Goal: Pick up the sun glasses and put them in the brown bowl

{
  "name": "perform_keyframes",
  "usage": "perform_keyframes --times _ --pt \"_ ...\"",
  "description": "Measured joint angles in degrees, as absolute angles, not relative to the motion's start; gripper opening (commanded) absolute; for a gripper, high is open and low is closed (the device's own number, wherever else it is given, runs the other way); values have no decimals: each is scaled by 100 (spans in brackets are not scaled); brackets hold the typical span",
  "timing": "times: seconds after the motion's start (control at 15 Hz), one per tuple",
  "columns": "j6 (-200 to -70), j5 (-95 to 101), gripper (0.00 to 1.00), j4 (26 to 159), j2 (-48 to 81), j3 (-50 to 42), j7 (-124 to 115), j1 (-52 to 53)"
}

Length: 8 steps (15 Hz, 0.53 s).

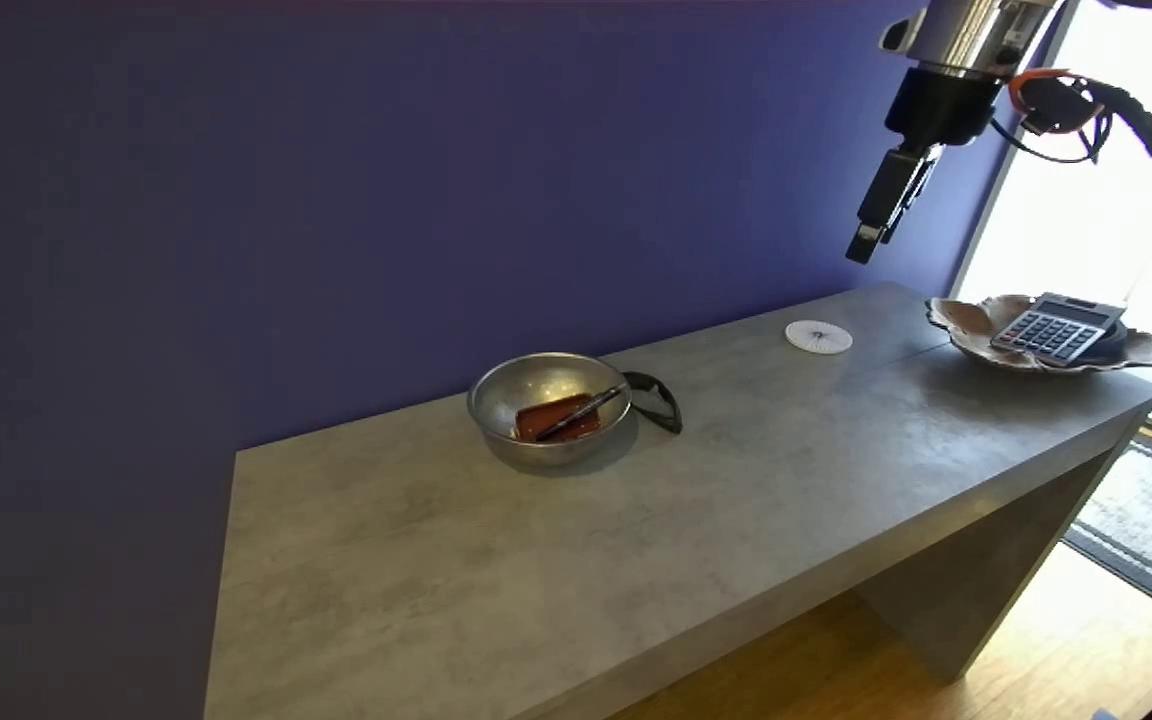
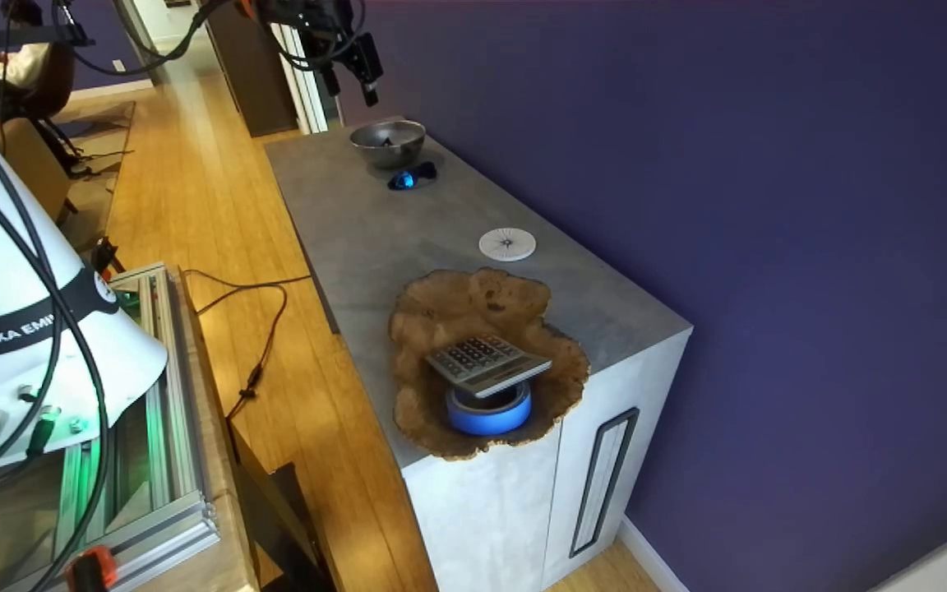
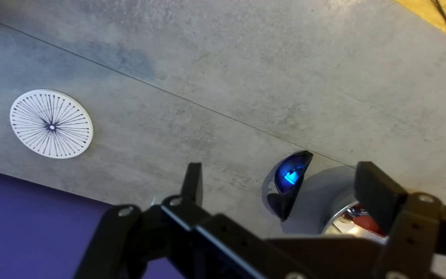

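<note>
The small black sun glasses [image 3: 289,180] with a shiny blue lens are lying on the long grey table [image 1: 386,570], just beside the round, shiny silver metal bowl [image 1: 508,385]. Their long side is running across the table, with one end pointing to the purple wall [image 1: 386,200]. In the wrist view they are slanting steeply, from upper right down to lower left. The blue lens is facing away from the metal bowl, toward the side where a flat, round white disc [image 3: 51,122] with thin dark lines is lying.

The black pincer [image 3: 279,178] is hanging above the table with its two fingers standing wide apart, and in the wrist view the sun glasses are showing between them.

The metal bowl is crowding one side of the sun glasses and is holding a flat, reddish-brown thing [image 1: 541,415] and a thin dark stick [image 1: 581,412]. At one end of the table, well apart and past the white disc, the wide, wavy-edged brown bowl [image 2: 432,304] is sitting. In it, a grey calculator [image 2: 483,360] with dark keys is leaning on a thick blue ring [image 2: 488,421], and the two are taking up much of its middle.
</note>
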State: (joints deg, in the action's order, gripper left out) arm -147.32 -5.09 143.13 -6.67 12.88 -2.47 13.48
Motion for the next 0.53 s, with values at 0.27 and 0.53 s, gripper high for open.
perform_keyframes --times 0.27,0.53 --pt "-14986 315 100 14137 -293 1499 -1540 1249" --pt "-15179 2153 100 13425 764 1463 -3287 1299"
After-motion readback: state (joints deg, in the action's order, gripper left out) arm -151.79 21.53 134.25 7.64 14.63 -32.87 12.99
